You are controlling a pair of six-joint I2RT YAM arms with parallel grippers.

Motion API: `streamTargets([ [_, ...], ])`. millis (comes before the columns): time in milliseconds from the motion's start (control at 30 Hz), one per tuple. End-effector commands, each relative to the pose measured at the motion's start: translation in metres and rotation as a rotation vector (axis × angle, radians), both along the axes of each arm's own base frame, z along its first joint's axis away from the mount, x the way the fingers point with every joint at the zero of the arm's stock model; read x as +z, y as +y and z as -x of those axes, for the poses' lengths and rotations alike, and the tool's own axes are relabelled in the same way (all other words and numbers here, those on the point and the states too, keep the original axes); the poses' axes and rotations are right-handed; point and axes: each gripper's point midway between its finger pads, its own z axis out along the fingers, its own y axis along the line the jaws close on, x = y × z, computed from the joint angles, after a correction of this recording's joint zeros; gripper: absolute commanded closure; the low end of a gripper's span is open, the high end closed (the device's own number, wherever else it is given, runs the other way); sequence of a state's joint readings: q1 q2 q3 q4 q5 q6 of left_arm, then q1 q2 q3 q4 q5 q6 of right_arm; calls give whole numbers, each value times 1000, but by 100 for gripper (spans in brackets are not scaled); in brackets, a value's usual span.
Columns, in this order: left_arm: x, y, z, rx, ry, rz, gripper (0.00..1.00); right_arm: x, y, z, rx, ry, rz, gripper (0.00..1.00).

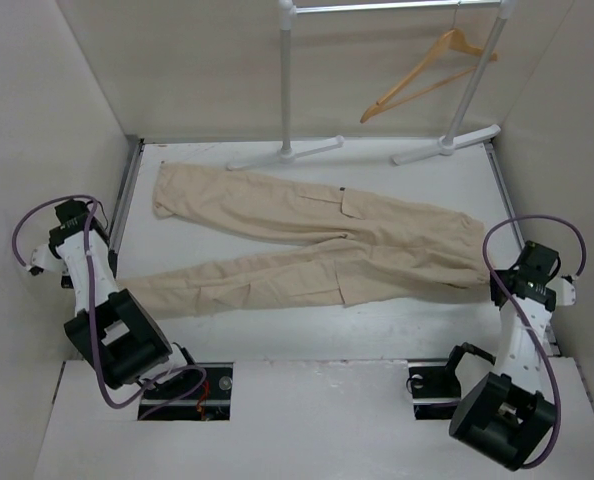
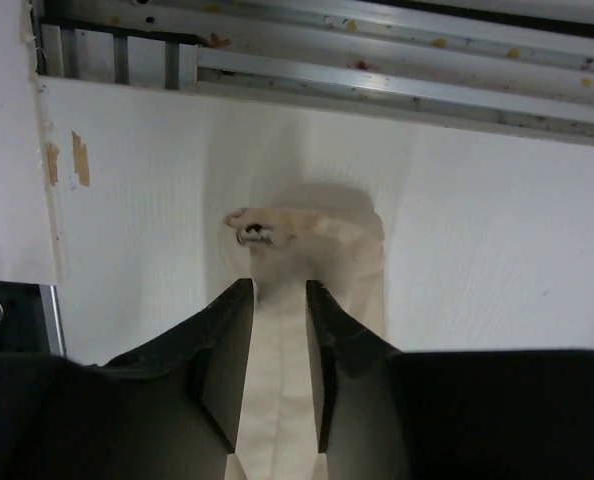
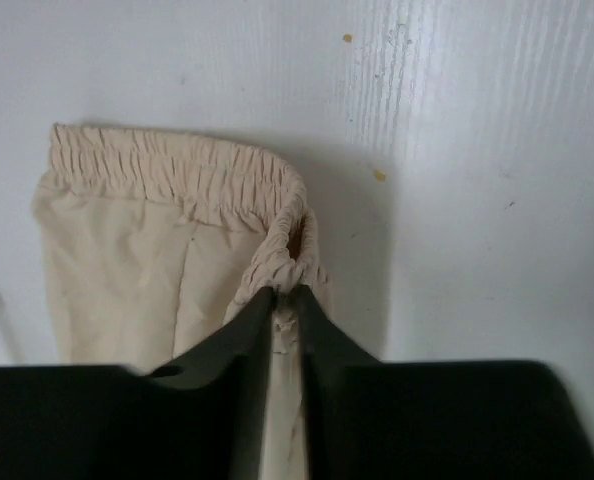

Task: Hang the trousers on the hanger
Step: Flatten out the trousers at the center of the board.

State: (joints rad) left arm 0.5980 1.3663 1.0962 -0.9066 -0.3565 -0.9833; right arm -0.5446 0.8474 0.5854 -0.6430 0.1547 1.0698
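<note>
The beige cargo trousers (image 1: pixel 307 240) lie flat across the white table, waist at the right and leg ends at the left. The tan wooden hanger (image 1: pixel 427 75) hangs tilted from the rack rail at the back right. My right gripper (image 3: pixel 285 292) is shut on the bunched elastic waistband (image 3: pixel 177 175), at the trousers' right end in the top view (image 1: pixel 495 278). My left gripper (image 2: pixel 279 290) has its jaws parted above the near leg's cloth (image 2: pixel 277 390) by the hem. In the top view the left arm hides it.
The white rack's poles (image 1: pixel 287 90) and feet (image 1: pixel 447 143) stand along the back of the table. White walls close in left and right. An aluminium rail (image 2: pixel 377 85) runs along the table's left edge, just beyond the leg's hem.
</note>
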Motion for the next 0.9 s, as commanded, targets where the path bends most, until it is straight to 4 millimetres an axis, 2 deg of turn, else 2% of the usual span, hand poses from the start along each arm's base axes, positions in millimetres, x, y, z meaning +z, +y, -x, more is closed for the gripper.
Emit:
streamTargets([
  [0,35,18,-16,14,-102,-107,67,24,-19,-12,-37,-53,88,70],
  [33,42,17,-27,4,-145,-106,62,25,-20,-15,-23,-38,96,59],
  [100,69,10,-57,-66,-247,-153,57,36,-21,-26,31,-23,124,49],
  [200,119,5,-92,-170,-330,-308,52,80,-26,-42,80,-78,238,37],
  [233,128,1,-105,-211,-331,-342,50,95,-30,-44,87,-74,281,35],
  [267,130,-6,-123,-261,-323,-345,49,107,-33,-47,89,-74,315,32],
  [333,121,-28,-161,-367,-331,-280,50,124,-32,-64,124,-98,359,29],
  [367,115,-42,-184,-427,-346,-246,50,127,-25,-78,176,-114,360,30],
  [400,106,-53,-204,-488,-341,-213,50,127,-14,-96,259,-122,350,36],
  [433,96,-64,-223,-548,-333,-180,50,123,-2,-115,351,-126,333,49],
  [500,75,-79,-256,-631,-303,-126,48,113,11,-138,456,-130,273,84],
  [567,55,-87,-278,-697,-261,-85,47,103,7,-152,484,-118,243,92],
  [633,32,-92,-299,-751,-215,-48,46,87,-5,-164,505,-82,220,84],
  [767,-4,-87,-320,-774,-158,-43,42,60,-23,-182,522,-39,185,46],
  [867,-32,-80,-327,-760,-139,-21,42,41,-21,-200,593,-8,140,33],
])
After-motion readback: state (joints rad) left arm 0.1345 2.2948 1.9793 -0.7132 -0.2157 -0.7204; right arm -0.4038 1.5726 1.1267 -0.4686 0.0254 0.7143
